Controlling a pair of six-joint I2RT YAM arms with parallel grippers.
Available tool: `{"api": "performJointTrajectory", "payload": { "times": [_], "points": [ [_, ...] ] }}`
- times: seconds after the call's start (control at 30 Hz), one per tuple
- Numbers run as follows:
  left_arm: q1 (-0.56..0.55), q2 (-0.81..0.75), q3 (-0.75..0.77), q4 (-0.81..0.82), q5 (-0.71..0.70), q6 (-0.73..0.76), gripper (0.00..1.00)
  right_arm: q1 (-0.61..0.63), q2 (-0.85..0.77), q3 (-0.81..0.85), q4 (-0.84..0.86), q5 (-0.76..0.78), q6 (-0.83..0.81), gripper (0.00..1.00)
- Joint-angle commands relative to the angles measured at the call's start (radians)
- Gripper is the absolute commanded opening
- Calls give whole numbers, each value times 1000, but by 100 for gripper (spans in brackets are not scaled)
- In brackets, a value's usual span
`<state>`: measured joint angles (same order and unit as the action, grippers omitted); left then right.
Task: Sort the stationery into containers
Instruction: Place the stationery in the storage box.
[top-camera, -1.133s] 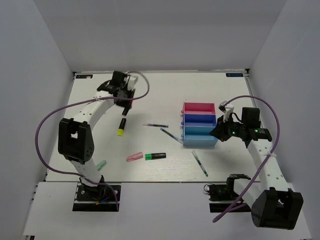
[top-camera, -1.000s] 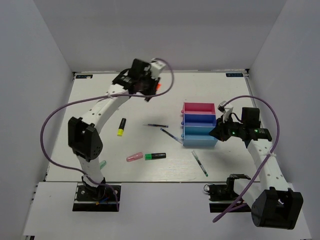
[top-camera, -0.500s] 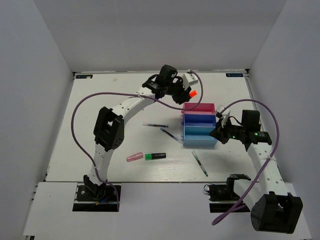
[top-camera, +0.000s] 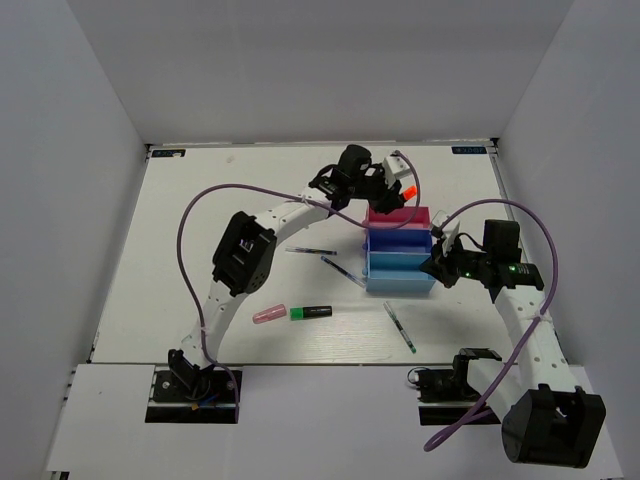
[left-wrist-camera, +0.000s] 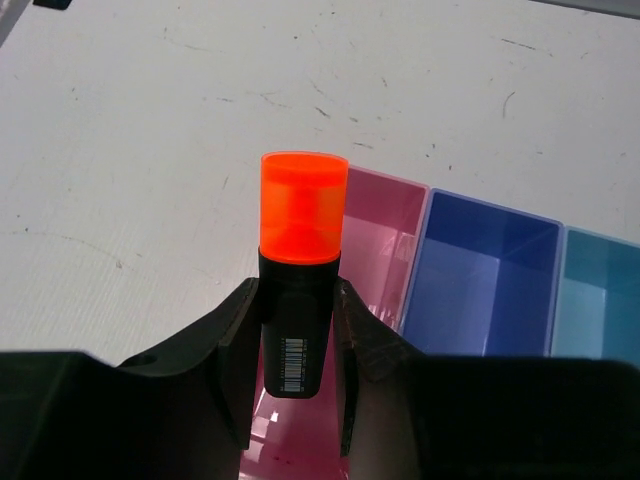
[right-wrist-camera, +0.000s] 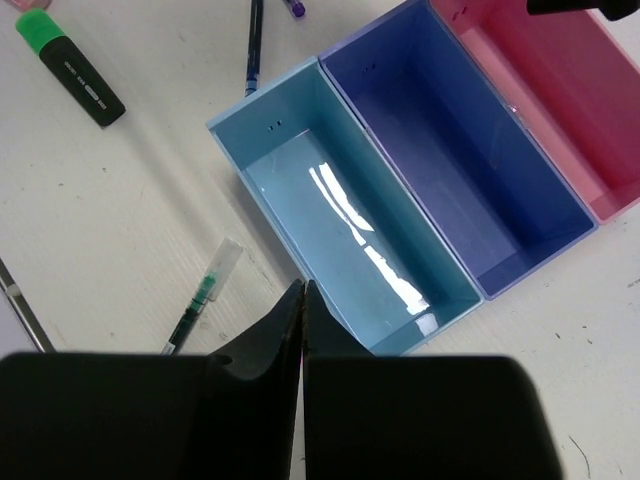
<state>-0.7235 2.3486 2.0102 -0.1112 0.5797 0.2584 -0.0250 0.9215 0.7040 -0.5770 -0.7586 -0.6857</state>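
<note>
Highlighter with an orange cap and black barrel (left-wrist-camera: 300, 270) sits clamped between the two fingers (left-wrist-camera: 235, 340) of the left pincer (left-wrist-camera: 297, 335). Its cap sticks out past the fingertips. Directly beneath and just ahead of that pincer lies the pink tray (left-wrist-camera: 385, 215), so the highlighter hangs above the tray's far part, not in it. To the pincer's right, joined in a row, come the purple-blue tray (left-wrist-camera: 490, 270) and then the light blue tray (left-wrist-camera: 600, 290); all three show nothing inside.

The right pincer (right-wrist-camera: 302, 300) is closed on nothing, its fingertips pressed together. They are just beside the near wall of the light blue tray (right-wrist-camera: 340, 230); whether they touch it cannot be told. Just left of those tips lies a green-ended pen (right-wrist-camera: 205, 295). Farther ahead and to the left is a green highlighter with a black barrel (right-wrist-camera: 70, 65), and a blue pen (right-wrist-camera: 253, 45) lies beyond the tray's corner. On the white table (top-camera: 200, 220), well away from both pincers, a pink highlighter (top-camera: 269, 314) lies next to the green one.
</note>
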Motion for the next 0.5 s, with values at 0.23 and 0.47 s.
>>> {"api": "performJointTrajectory", "payload": {
  "times": [0.23, 0.47],
  "points": [
    [1, -12, -31, 104, -90, -51, 40, -4, -26, 6, 2, -5, -3, 13],
    [1, -26, -24, 73, -100, -57, 54, -7, -36, 3, 6, -8, 9, 20]
  ]
}}
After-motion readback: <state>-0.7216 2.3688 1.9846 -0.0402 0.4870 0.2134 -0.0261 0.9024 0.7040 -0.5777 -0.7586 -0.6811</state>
